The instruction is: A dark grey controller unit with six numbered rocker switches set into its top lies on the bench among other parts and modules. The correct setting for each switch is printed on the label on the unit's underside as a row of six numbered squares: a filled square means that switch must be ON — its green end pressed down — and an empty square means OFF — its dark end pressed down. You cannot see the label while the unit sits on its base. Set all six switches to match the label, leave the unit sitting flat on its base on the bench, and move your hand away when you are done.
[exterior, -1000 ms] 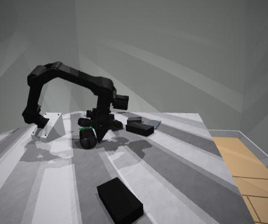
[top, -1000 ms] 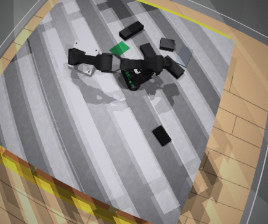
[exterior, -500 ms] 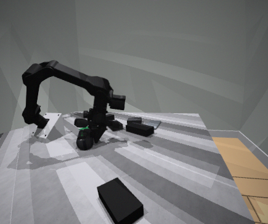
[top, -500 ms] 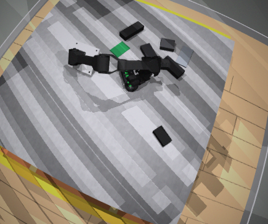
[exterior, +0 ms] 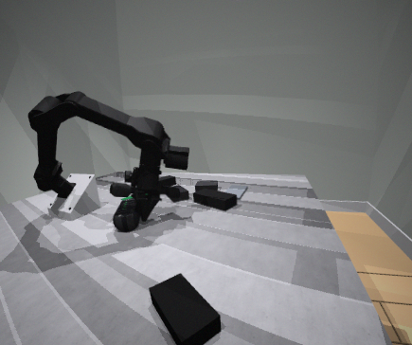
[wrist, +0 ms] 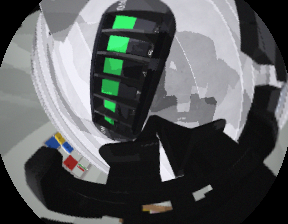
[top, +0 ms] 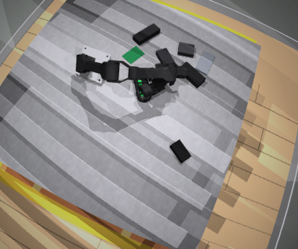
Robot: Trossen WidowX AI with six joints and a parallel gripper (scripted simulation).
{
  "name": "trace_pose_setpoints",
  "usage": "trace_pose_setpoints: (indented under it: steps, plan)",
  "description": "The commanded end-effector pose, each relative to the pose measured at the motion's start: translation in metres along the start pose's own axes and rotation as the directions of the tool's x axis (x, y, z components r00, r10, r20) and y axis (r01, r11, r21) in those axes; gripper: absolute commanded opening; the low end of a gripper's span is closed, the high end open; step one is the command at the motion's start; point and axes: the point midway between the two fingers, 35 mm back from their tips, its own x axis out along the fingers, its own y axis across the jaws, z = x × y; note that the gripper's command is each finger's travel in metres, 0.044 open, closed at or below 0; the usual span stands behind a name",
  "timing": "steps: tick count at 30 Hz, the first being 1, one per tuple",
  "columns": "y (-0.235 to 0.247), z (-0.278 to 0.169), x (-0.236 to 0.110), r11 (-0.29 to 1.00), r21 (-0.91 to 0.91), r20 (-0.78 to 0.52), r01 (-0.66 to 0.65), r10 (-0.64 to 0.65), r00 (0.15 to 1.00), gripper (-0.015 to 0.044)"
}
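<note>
The arm's black parallel-jaw gripper, fingers together on nothing, is nudging the dark grey six-rocker controller unit mid-bench beside the black modules, seemingly tipping it for a label read; next needs a firmer push.

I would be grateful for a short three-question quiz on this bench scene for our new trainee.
1. True or false: the gripper is shut with nothing between its fingers.
2. Which face of the controller unit does the wrist view show? A the underside label, B the switch top, C an end wall.
3. Fill in: the flat sheet beyond the controller unit is coloured ____.

Key: 1 true; 2 B; 3 green.
</note>
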Motion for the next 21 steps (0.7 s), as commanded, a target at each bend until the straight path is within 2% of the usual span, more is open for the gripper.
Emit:
trace_pose_setpoints:
  steps: [1,9,21]
  plan:
    - [0.007,0.005,0.009,1.0,-0.015,0.018,-0.019,0.02,1.0,0.0]
    - [0.012,0.007,0.011,1.0,-0.015,0.018,-0.02,0.02,1.0,0.0]
    - [-0.046,-0.004,-0.057,0.999,-0.046,0.002,-0.004,0.004,1.0,0.0]
